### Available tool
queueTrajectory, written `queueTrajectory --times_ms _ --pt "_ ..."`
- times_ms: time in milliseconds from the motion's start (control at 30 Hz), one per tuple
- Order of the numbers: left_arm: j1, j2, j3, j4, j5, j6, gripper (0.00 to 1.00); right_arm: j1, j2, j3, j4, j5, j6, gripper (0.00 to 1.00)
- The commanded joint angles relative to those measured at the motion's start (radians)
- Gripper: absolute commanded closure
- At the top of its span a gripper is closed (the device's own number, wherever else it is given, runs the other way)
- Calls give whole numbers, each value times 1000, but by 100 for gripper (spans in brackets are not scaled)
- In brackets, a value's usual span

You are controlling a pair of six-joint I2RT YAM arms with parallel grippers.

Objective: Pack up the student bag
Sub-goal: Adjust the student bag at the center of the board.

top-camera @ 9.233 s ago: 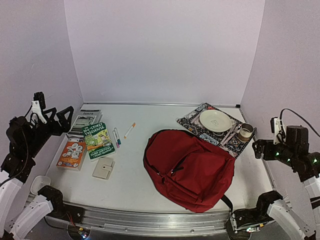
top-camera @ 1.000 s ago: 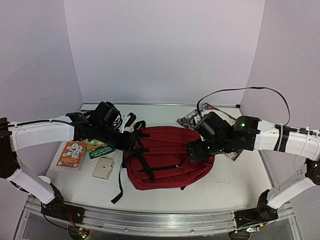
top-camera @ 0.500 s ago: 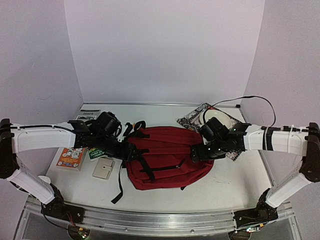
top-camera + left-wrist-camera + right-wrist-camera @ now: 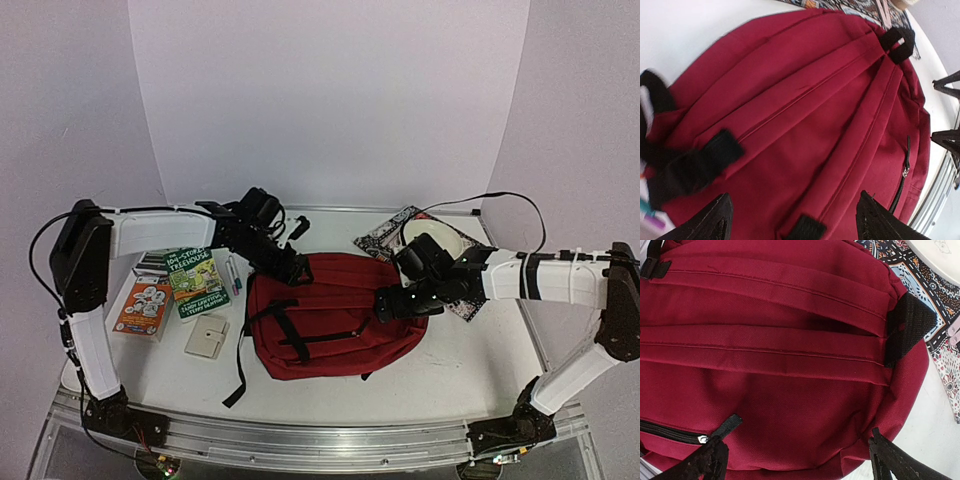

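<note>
- Top view: one red backpack point(image 4: 335, 320) lies flat in the middle of the white table point(image 4: 480, 370), with its strap side up.
- Top view: the left gripper point(image 4: 293, 268) is at the far left corner of the backpack. The right gripper point(image 4: 388, 303) is at its right edge. I cannot tell from here how wide either one is.
- Top view: left of the backpack I count one green book point(image 4: 197, 282), one orange book point(image 4: 144, 308) and one cream wallet point(image 4: 206, 337). Some pens point(image 4: 233, 272) lie there too, but they are too small to count.
- Top view: behind the backpack on the right is one patterned mat point(image 4: 385, 238) with one white plate point(image 4: 432, 230) on it.
- Left wrist view: the backpack point(image 4: 790, 130) fills the picture. It has two red shoulder straps point(image 4: 805, 95) and one black zipper point(image 4: 903, 172). The two fingertips point(image 4: 715, 222) are spread wide apart over the cloth and hold nothing.
- Right wrist view: the backpack point(image 4: 780, 405) again shows two red shoulder straps point(image 4: 770, 290) and one zipper point(image 4: 670, 432). The two fingertips point(image 4: 707, 462) are spread wide here too and hold nothing. The mat point(image 4: 935, 287) and the plate point(image 4: 940, 247) show just past the backpack.
</note>
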Motion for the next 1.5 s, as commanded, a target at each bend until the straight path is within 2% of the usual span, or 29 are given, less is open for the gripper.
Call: queueTrajectory --times_ms 0,100,433,633,867,1167,1267,1400,1467 --pt "1 125 133 -98 200 107 14 -6 -25 17 -13 18 -15 2" --pt "-1 160 159 -117 309 122 14 -5 -37 4 -5 25 -14 2" --pt "-43 196 176 -165 481 168 15 -6 -78 -19 3 61 -26 2" --pt "-75 145 177 -175 589 180 19 -5 -118 -45 5 99 -22 2" --pt "-182 117 148 -175 607 161 23 -5 -145 -50 5 123 -16 2" --pt "-322 108 123 -142 513 86 28 -6 -114 -17 -2 70 -25 2" --pt "-332 52 73 -101 374 28 31 -6 -109 4 -9 77 -41 2" --pt "-326 -62 19 -79 122 4 23 -6 -72 48 -31 87 -67 2" --pt "-307 -80 11 -79 69 10 20 -5 -62 59 -38 94 -70 2"
